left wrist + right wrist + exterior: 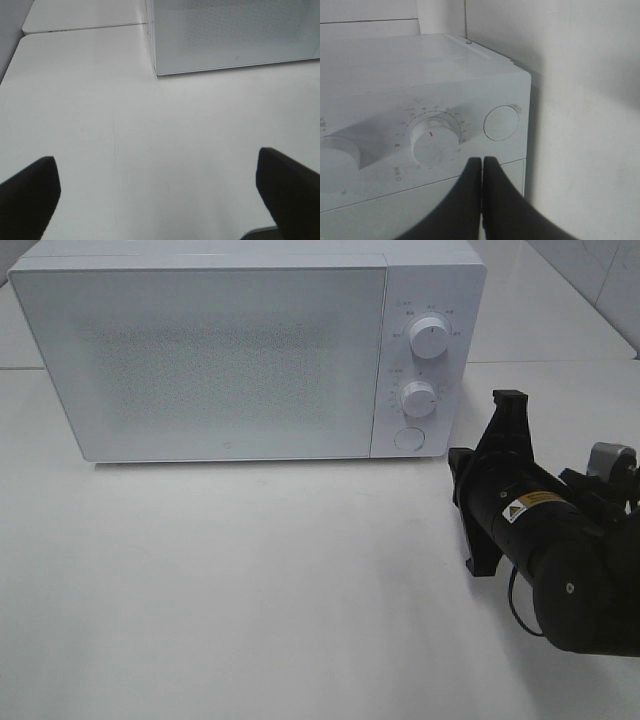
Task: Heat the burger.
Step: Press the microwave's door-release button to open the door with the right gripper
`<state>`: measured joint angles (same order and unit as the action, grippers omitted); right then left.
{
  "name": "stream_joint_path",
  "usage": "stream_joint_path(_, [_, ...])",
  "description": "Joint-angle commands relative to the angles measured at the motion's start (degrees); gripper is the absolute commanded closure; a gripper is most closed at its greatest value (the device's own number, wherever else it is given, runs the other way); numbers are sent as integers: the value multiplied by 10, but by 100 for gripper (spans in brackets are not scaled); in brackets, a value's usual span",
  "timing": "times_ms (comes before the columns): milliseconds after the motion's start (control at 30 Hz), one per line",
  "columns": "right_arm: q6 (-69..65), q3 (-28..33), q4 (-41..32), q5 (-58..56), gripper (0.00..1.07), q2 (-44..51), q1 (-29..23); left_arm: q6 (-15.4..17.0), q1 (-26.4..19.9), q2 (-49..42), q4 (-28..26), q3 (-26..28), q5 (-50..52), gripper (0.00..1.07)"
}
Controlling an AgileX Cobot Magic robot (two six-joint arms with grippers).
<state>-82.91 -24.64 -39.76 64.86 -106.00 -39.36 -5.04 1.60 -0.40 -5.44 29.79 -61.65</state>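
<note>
Black and bulky, the right arm (560, 550) fills the corner off the microwave's (220, 360) front right side. The right gripper (482, 160) has its two fingers pressed flat together with nothing between them. It points at the microwave's control panel, aimed between the lower dial (436, 145) and the round button (501, 122), a little apart from the panel. The upper dial (429, 337) sits above both on the same panel. The left gripper (156, 160) hangs spread wide over the bare white table (250, 590), out in front of the microwave's front left corner. The microwave's door (200, 355) is closed and frosted. The burger shows in no view, so its place cannot be told.
</note>
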Motion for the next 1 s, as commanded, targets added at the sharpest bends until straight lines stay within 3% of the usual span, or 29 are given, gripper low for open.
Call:
stream_joint_path(33, [-14,-4,-1,-18,107,-3,-1,1,3,-8,-2,-2,5,7])
stream_joint_path(200, [-14,-8,-1,-13,107,-16,-1,1,3,-8,-2,-2,5,7])
stream_joint_path(1000, [50,-140,-27,-66,107,-95,14,1,3,-8,-2,-2,5,7])
